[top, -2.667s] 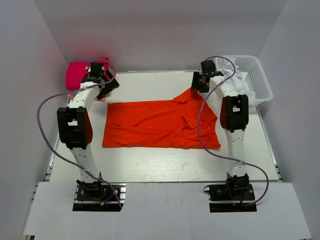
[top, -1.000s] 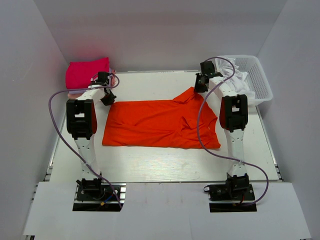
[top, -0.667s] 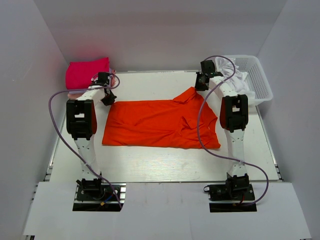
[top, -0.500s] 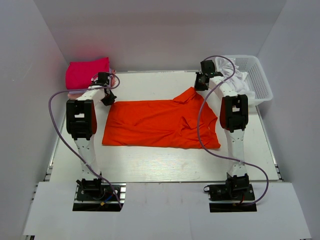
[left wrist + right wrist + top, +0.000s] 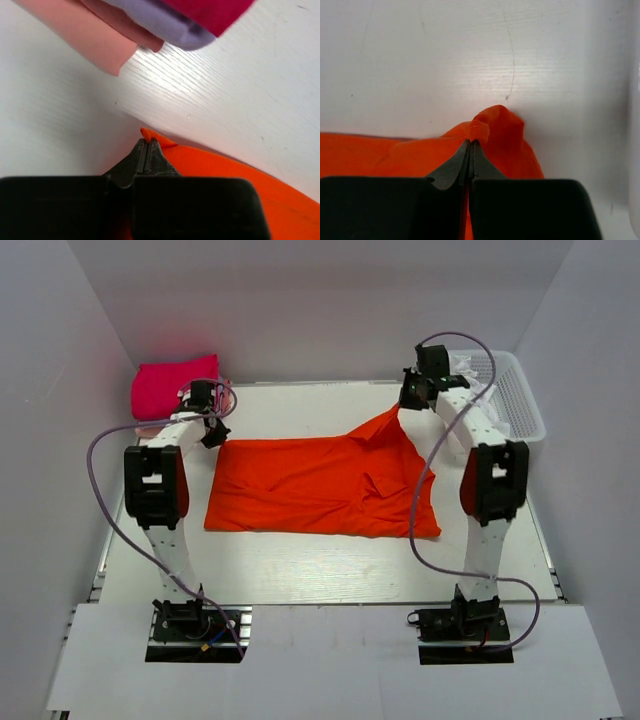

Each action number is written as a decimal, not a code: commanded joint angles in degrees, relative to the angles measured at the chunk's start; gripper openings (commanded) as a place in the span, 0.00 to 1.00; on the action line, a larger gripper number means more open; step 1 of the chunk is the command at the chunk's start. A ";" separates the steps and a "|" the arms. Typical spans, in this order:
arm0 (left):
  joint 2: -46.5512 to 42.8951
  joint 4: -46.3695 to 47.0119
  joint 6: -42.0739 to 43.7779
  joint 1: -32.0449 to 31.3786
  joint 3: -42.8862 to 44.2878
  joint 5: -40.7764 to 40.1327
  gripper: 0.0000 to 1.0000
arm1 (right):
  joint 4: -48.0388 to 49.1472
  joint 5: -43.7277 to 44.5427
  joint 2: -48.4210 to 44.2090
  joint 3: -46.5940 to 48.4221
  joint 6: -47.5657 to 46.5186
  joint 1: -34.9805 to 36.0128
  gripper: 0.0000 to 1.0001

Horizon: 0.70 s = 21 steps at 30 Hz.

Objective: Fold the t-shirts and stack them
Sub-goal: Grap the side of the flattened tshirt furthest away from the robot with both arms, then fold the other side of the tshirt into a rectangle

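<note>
A: Entry, step in hand: orange-red t-shirt, spread across the middle of the desk; far edge gripped at both corners; judged a pull to straighten and spread it flat, not yet a fold.

B: Left fingers?

A: Pressed fully together on the shirt's far left corner, low at the desk; a small tip of cloth shows past them. Right fingers likewise closed tight, pinching the far right corner, which stands lifted in a peak.

B: Next move?

A: Probably the left corner held low while the right one is drawn out to the right and lowered; calls for a firm hold on the two sides, or the soft cloth skews or slips free.

B: Other stock?

A: Folded stack at the far left corner, near the left fingers but apart from the orange-red cloth: magenta-pink t-shirt on top; pale lavender t-shirt beneath; light pink t-shirt apparently lowest. White basket at far right.

B: Unclear?

A: How deep the cloth sits between either pair of fingers; whether the sleeves are tucked under; the basket's contents, partly behind the right arm; the stack's lower layers, barely visible from above.
</note>
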 commanded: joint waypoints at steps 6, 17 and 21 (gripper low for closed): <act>-10.45 2.69 2.91 -0.24 -4.59 -0.35 0.00 | -2.97 -1.24 -20.77 -17.39 3.44 -0.04 0.00; -16.43 4.63 4.14 -0.24 -11.01 -0.88 0.00 | -8.78 -5.54 -36.34 -32.51 8.35 0.23 0.00; -18.45 3.57 4.14 -0.24 -12.94 -2.02 0.00 | -9.66 -7.73 -42.39 -37.52 10.20 0.23 0.00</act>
